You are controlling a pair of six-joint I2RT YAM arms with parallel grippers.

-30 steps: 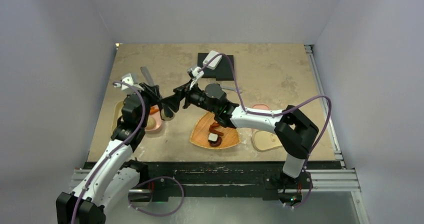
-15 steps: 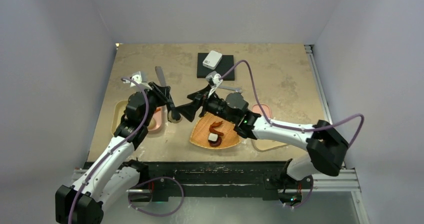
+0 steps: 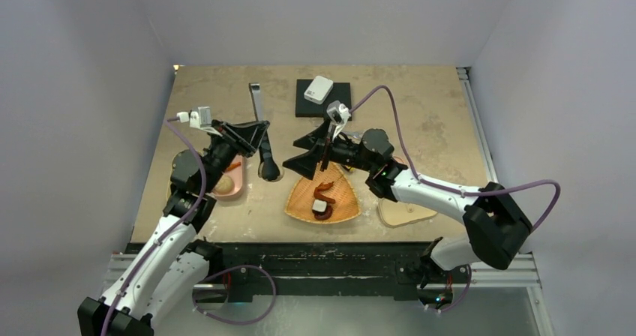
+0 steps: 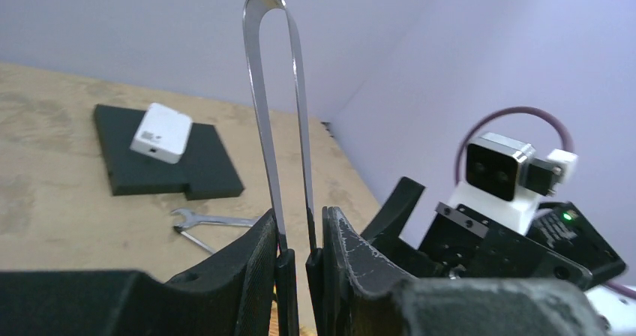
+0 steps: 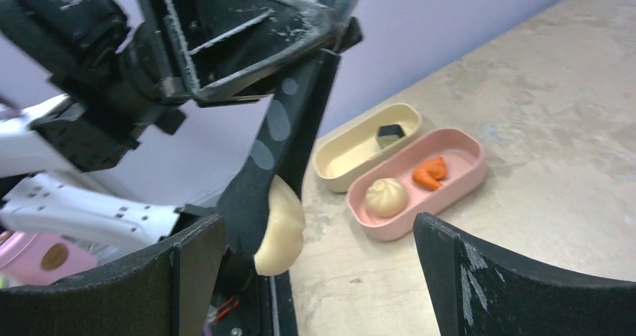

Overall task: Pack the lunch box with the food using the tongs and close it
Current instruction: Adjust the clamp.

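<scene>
Since a second ago, the right arm has pulled back to its own side and its pincer has spread wider, while the left arm has swung the tongs so their joined end points to the far side of the surface [image 3: 420, 111].

Left pincer [image 3: 259, 135] is nearly closed, clamped on both thin metal arms of the tongs [image 3: 257, 100]. The left wrist view shows the two black fingers [image 4: 259, 265] pressing those arms [image 4: 259, 103] from either side, the silver loop rising above them. The dark lower tip of the tongs hangs over the surface between a pink lunch box tray [image 3: 232, 190] and a triangular woven plate [image 3: 300, 201].

In the right wrist view, a beige bun [image 5: 281, 227] sits against that dark tip; the second tip is hidden behind it.

Right pincer [image 3: 294, 156] is fully spread and holds nothing, facing the tong tips from just beside them; its fingers [image 5: 187, 276] frame the bun without touching it.

The pink tray [image 5: 465, 178] holds another bun [image 5: 386, 197] and an orange piece [image 5: 429, 169]. A cream tray [image 5: 337, 160] touching it holds a black piece [image 5: 390, 133].

On the plate lie an orange bit [image 3: 326, 187] and a black-and-white piece [image 3: 321, 206]. A cream lid [image 3: 405, 214] lies to the plate's right.
</scene>
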